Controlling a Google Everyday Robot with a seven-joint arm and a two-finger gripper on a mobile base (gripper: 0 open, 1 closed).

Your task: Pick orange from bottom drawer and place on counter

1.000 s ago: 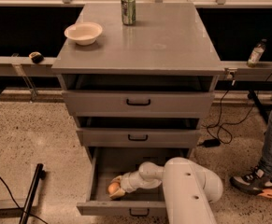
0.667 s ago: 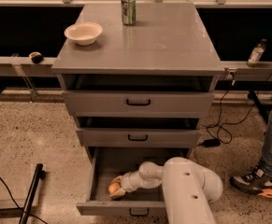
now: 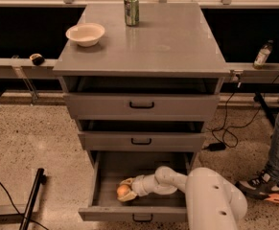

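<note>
End effector (image 3: pixel 121 191) is down inside the bottom drawer (image 3: pixel 111 169), left of centre, near the front. The fingers (image 3: pixel 127 181) sit above and below the orange (image 3: pixel 123 190). It looks clamped on the fruit, but the grip is partly in shadow, so I'm not fully sure of contact. The orange is low in the drawer; can't tell if it's resting on the floor or lifted.

Arm (image 3: pixel 160 181) reaches in from the right, wrist roughly level. It runs back to the white robot body (image 3: pixel 215 202), which is in front of the drawer's right corner.

Bottom drawer is pulled well out, front panel and black handle (image 3: pixel 141 218) at the frame's lower edge. Middle drawer (image 3: pixel 141 141) and top drawer (image 3: pixel 141 105) each sit slightly out, with a dark gap above each.

Bench (image 3: pixel 172 42) on top carries a white bowl (image 3: pixel 85 33) near the left edge and a green can (image 3: pixel 131 9) upright at the back, well apart from each other.

On the ledge (image 3: pixel 5 68) behind there's a small dark round thing (image 3: pixel 36 59) to the left and a bottle (image 3: pixel 262 54) to the right. Cable (image 3: pixel 227 128) is on the floor right of the cabinet. A person's leg and shoe (image 3: pixel 263 188) are at far right.
</note>
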